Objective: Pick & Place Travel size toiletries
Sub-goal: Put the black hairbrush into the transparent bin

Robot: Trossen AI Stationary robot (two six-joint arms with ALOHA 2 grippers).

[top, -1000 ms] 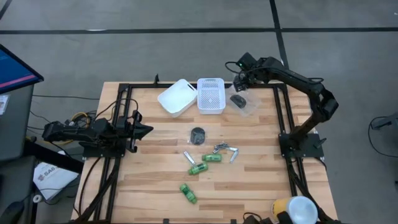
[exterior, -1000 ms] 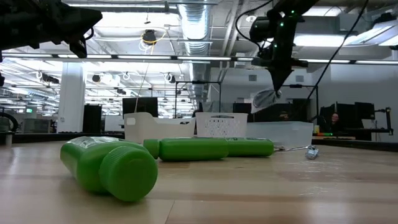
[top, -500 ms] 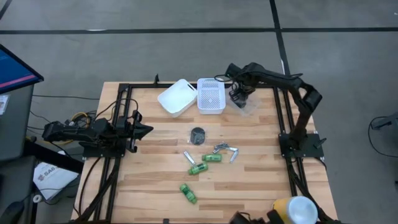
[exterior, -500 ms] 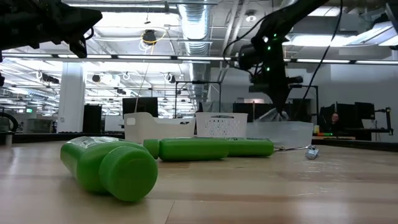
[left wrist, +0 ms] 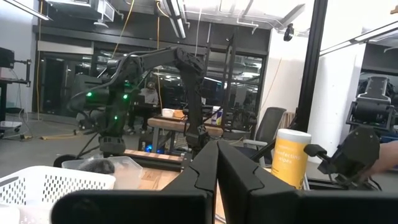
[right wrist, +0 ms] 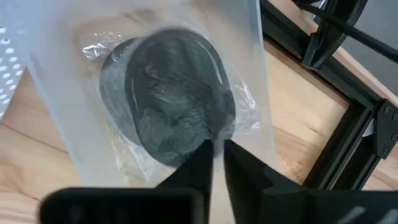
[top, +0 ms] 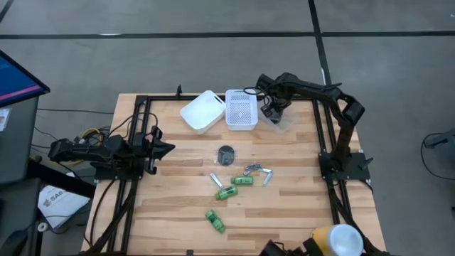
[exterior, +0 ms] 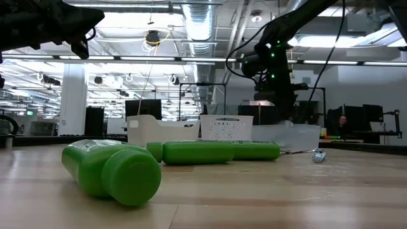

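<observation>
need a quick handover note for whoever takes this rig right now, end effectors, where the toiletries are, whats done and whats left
Right end effector: starting to open, empty, directly over the black pot lying in the clear tub at the table's far right.
Left end effector: shut, parked at the table's left edge.
Still loose mid-table: another black pot, silvery tubes, one more tube, two green bottles, a third green bottle nearer the front.
Both white bins look empty.
Done: one pot in the tub. Left: everything on the wood.
</observation>
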